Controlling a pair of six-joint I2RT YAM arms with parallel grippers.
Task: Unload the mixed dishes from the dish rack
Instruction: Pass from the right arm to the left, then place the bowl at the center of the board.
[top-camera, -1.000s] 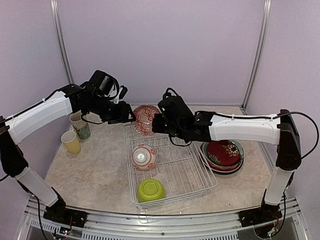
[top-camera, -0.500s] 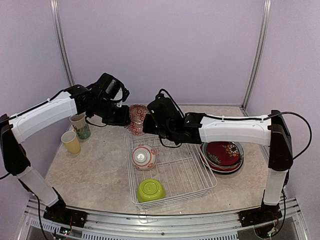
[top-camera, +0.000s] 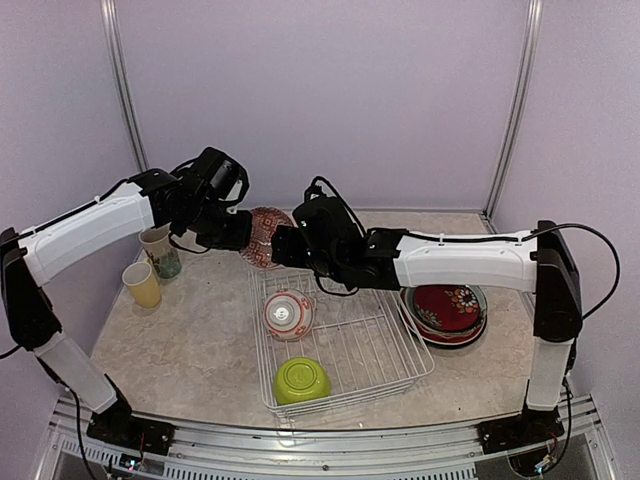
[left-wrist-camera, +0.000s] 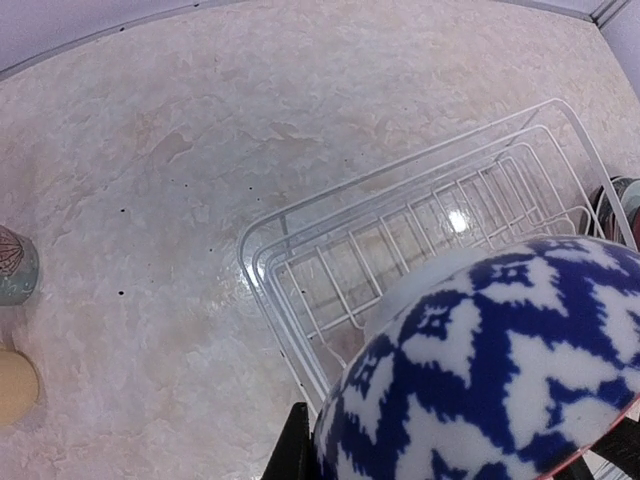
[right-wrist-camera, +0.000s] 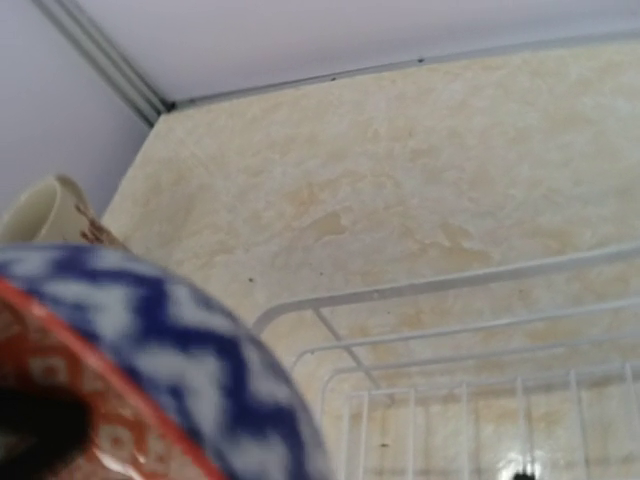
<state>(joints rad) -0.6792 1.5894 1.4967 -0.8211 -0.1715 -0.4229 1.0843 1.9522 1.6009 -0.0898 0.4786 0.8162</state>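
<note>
My left gripper is shut on the rim of the blue zigzag bowl, held tilted above the back left corner of the white wire dish rack. In the left wrist view one black finger presses against the bowl. My right gripper sits just right of the bowl, open; in its wrist view the bowl lies off to the lower left. A red-white patterned bowl and a lime green bowl rest in the rack.
A stack of plates, red floral on top, lies right of the rack. A yellow cup and a cream-teal mug stand on the table at the left. The two arms almost meet over the rack's back edge.
Both arms carried the bowl a little to the left. My left gripper closed on its rim, then my right gripper let go of it.
</note>
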